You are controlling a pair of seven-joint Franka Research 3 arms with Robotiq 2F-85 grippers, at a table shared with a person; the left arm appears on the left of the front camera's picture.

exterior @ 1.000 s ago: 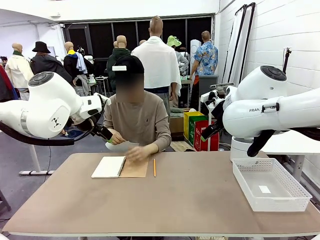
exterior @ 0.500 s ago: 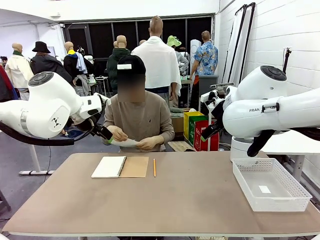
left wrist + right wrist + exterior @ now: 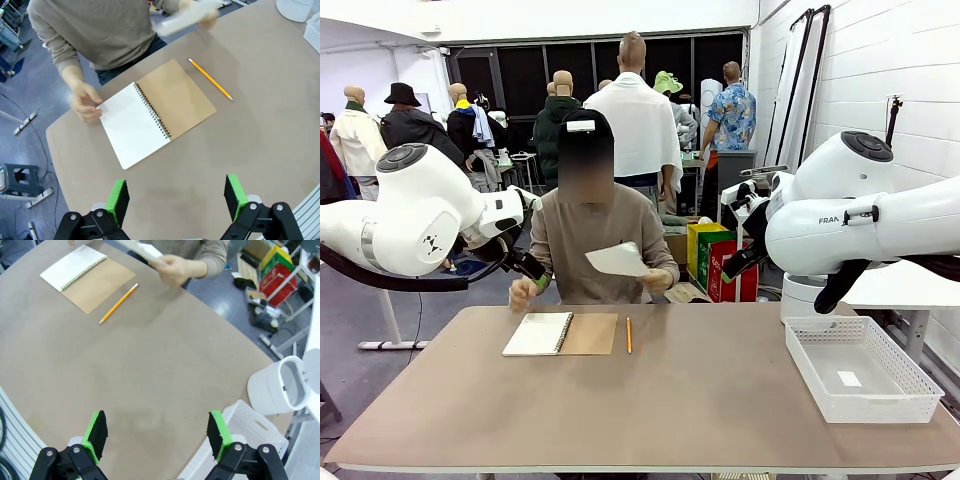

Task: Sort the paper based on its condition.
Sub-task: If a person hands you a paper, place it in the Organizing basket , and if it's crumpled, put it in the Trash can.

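Paper (image 3: 617, 260): one sheet, held up in the person's hand (image 3: 656, 281) at the counter's (image 3: 700, 400) far edge, well apart from both end effectors. Left end effector (image 3: 175, 181): jaws wide, empty, hovering above one open notebook (image 3: 150, 117). Right end effector (image 3: 156, 415): jaws wide, empty, over bare counter. One pencil (image 3: 629, 335), one white basket (image 3: 876, 408).

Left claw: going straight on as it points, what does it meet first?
Likely bare table just short of the open notebook, maybe the notebook's near edge; depth is unclear.
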